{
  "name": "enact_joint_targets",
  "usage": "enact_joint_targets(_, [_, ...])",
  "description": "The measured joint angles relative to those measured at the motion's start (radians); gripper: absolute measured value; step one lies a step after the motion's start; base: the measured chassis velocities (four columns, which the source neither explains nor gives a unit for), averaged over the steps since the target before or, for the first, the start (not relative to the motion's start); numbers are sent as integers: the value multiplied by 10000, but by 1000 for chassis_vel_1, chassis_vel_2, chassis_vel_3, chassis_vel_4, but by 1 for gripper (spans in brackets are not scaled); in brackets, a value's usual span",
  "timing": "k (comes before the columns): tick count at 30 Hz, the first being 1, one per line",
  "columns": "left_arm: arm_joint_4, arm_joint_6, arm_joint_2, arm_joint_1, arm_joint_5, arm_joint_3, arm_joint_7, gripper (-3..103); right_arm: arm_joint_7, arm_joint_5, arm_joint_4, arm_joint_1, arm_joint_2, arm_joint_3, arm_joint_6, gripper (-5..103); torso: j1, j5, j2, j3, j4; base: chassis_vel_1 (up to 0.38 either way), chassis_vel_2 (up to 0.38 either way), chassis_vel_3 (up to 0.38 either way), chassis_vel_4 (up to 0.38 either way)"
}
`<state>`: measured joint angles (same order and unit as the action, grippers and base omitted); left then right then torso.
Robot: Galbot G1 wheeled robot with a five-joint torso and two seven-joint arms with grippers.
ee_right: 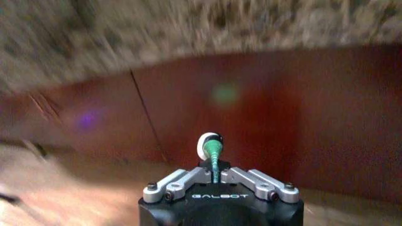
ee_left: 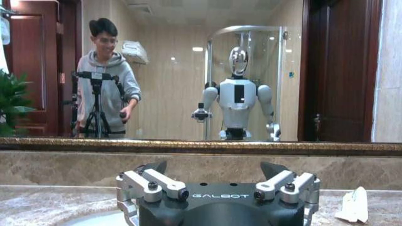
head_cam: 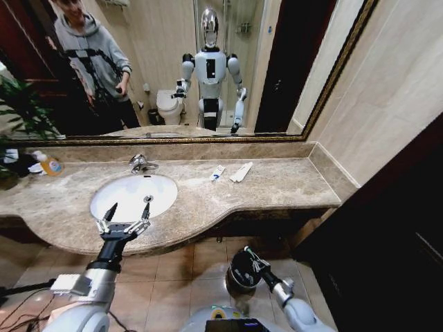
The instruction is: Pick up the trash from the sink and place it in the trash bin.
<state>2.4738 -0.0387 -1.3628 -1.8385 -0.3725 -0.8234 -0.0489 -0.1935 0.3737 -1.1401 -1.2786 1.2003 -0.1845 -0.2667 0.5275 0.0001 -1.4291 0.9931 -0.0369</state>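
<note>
My left gripper [head_cam: 125, 216] hangs open over the front rim of the white oval sink [head_cam: 131, 188]; I see no trash inside the basin. In the left wrist view the gripper [ee_left: 213, 175] is open and faces the mirror. Down by the floor, my right gripper [head_cam: 256, 263] is shut on a green tube [ee_right: 215, 160] with a white cap. It sits at the rim of the small black trash bin [head_cam: 237, 277]. A white mini tube [head_cam: 217, 173] and flat white packets [head_cam: 241, 171] lie on the counter right of the sink; a packet [ee_left: 353, 205] also shows in the left wrist view.
A chrome faucet [head_cam: 141, 164] stands behind the basin. An orange-yellow bottle [head_cam: 49, 164] and a plant [head_cam: 17, 111] are at the counter's far left. The beige marble counter [head_cam: 291, 183] runs to the right wall. A large mirror [head_cam: 277, 62] backs it.
</note>
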Motion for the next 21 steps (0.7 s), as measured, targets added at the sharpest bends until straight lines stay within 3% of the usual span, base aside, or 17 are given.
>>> enact_joint_targets(8, [0,0,-1,0,0,0,0,100,1084,-1726,3021,1649,856,117,-230,3,0,0,0,1,-1,0,0,0,0])
enact_joint_targets(10, [0,0,-1,0,0,0,0,100,1497,-2659,3807,1950,1108,11,-443,3,1,0,0,1,-2,0,0,0,0])
enact_joint_targets(17, [0,0,0,0,0,0,0,100,1586,-3176,4119,1910,1231,-29,-164,1,0,0,0,0,1,0,0,0,0])
enact_joint_targets(21, [0,0,0,0,0,0,0,100,1561,-3158,4034,1728,1269,-39,-89,16,1,-1,0,0,2,0,0,0,0])
